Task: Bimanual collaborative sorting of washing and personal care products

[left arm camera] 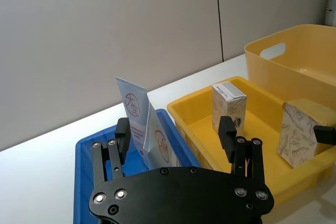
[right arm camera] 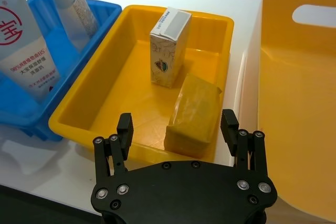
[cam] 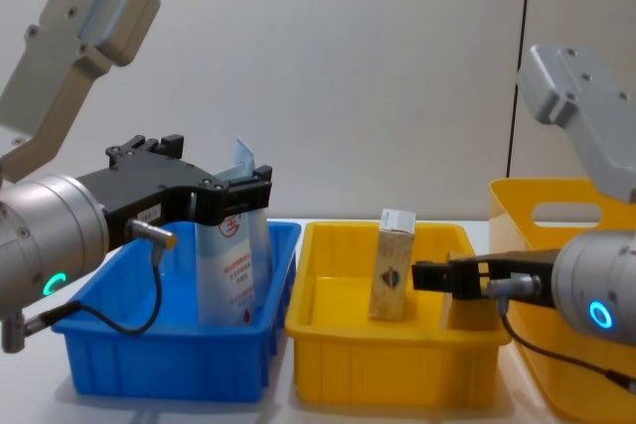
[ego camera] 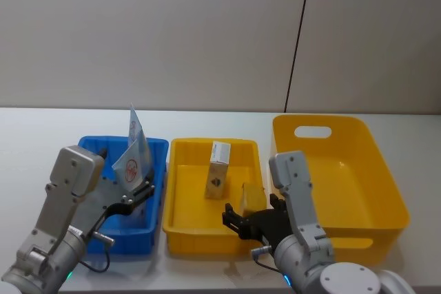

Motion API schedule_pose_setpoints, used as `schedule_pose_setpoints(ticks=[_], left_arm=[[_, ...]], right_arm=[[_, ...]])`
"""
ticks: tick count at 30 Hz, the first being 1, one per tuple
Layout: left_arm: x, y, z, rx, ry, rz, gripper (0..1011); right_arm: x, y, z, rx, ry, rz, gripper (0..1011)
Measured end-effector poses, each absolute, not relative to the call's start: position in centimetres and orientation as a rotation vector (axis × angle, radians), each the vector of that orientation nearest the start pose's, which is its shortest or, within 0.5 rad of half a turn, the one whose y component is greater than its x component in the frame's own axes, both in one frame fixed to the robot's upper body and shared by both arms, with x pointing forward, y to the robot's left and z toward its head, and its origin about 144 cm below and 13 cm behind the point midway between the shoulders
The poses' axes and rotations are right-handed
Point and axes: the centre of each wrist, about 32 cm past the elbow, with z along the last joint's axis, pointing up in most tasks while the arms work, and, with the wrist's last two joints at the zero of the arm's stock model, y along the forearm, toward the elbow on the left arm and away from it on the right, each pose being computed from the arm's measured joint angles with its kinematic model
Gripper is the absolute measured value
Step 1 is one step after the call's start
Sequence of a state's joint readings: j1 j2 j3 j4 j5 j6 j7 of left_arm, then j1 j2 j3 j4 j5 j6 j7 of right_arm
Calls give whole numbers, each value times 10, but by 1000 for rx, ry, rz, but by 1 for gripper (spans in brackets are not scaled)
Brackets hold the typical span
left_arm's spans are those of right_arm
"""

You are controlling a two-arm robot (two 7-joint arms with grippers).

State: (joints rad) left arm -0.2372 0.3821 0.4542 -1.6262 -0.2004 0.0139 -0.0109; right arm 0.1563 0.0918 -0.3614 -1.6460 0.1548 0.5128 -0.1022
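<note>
Gaping wide, left tool (left arm camera: 176,132) faces the pale-blue-and-white soft tube (cam: 234,265); right tool (right arm camera: 177,124), equally wide, faces the tan soap-like block (right arm camera: 193,109).

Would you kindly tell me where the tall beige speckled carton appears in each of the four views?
Head: tall beige speckled carton upright, centre, in the shallow yellow plastic tray.
Chest: carton centre, same tray.
Left wrist: carton beyond the left gripper.
Right wrist: carton beyond the right gripper.
Shared landmark: that tray.

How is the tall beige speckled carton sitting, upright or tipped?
Upright: the tall beige speckled carton stands on its narrow base in the shallow yellow plastic tray, white top flap uppermost.
</note>
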Motion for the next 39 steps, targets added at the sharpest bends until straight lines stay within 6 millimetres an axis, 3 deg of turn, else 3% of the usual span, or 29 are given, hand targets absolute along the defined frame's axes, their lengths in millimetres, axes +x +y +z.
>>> schedule_pose_setpoints(ticks=[39], left_arm=[[492, 198, 1204, 61, -268, 1124, 1001]], right_arm=[[494, -120, 1193, -355, 198, -1319, 1002]])
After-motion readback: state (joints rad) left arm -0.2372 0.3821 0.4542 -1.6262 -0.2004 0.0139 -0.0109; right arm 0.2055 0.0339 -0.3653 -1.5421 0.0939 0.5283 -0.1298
